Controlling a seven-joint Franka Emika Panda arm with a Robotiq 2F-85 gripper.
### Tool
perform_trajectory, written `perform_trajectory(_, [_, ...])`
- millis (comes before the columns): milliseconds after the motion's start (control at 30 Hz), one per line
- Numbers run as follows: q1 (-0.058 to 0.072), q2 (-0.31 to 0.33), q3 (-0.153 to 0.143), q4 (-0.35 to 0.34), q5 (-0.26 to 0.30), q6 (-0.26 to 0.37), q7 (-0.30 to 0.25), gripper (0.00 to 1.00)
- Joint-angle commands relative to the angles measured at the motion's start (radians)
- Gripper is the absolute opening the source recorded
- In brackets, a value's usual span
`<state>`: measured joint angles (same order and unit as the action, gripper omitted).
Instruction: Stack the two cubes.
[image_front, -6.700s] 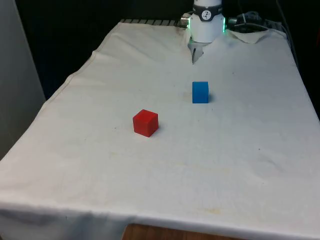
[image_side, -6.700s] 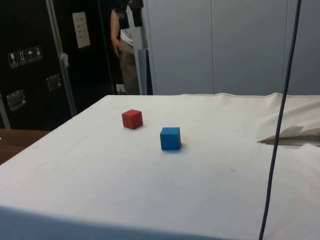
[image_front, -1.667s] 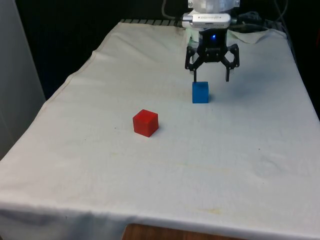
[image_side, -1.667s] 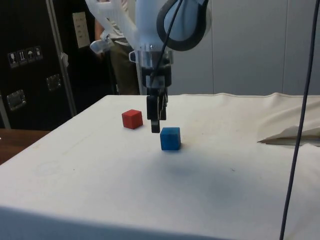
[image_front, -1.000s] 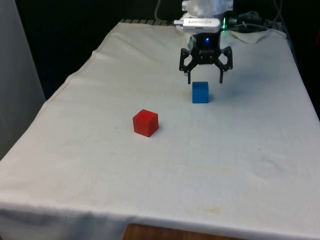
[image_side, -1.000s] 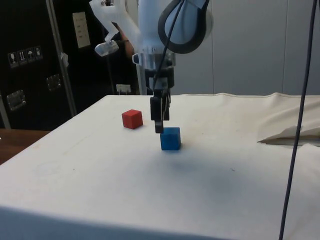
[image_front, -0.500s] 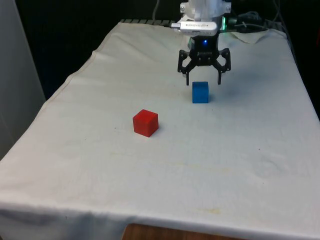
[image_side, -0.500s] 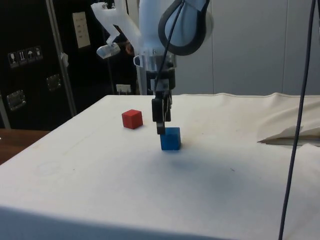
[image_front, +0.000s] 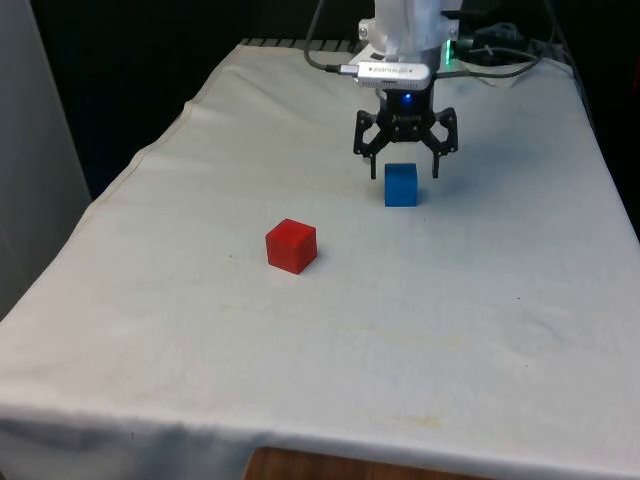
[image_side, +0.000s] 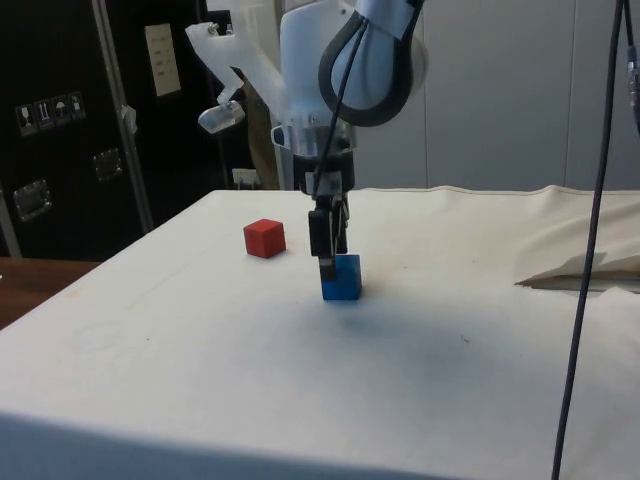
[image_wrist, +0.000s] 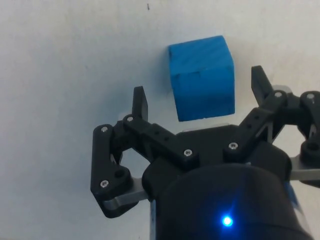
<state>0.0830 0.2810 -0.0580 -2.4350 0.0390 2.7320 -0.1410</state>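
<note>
I am holding my claw (image_front: 404, 171) spread wide over the blue cube (image_front: 400, 185), which is sitting toward the table's (image_front: 180, 340) far edge, well apart from the red cube (image_front: 291, 246) nearer the middle. The blue one is looking stiff, light and flat-sided, so I am judging two opposite faces the place to pinch. The wrist view is showing a finger (image_wrist: 140, 102) on each side of it with gaps, while the side view is probably overlapping them.

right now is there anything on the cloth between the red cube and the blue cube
No. In the front view the white cloth between the red cube and the blue cube is bare; the side view shows the same.
</note>
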Motion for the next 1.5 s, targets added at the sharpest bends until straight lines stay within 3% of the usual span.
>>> perform_trajectory(0, [0.000,0.003,-0.001,0.000,0.000,0.001,0.000,1.00])
perform_trajectory(67, [-0.008,0.018,0.007,0.003,0.015,0.016,-0.014,1.00])
perform_trajectory(267, [-0.009,0.038,0.004,0.005,0.014,0.027,-0.015,1.00])
perform_trajectory(300, [-0.001,0.035,-0.006,0.005,0.000,0.017,-0.002,1.00])
perform_trajectory(333, [-0.009,0.041,0.004,0.005,0.014,0.029,-0.015,1.00])
perform_trajectory(533, [-0.008,0.055,0.000,0.007,0.009,0.034,-0.012,0.97])
perform_trajectory(600, [-0.002,0.051,-0.007,0.006,0.000,0.022,-0.003,0.79])
perform_trajectory(633, [-0.008,0.057,-0.001,0.007,0.009,0.035,-0.011,0.79])
perform_trajectory(667, [-0.007,0.058,-0.001,0.008,0.008,0.035,-0.011,0.69])
perform_trajectory(733, [-0.007,0.059,-0.001,0.008,0.008,0.035,-0.011,0.46])
perform_trajectory(833, [-0.007,0.061,-0.002,0.009,0.008,0.035,-0.010,0.00])
perform_trajectory(1233, [-0.002,0.055,-0.008,0.011,0.000,0.022,-0.003,0.00])
perform_trajectory(1467, [-0.004,-0.029,-0.012,0.008,0.004,-0.057,-0.005,0.00])
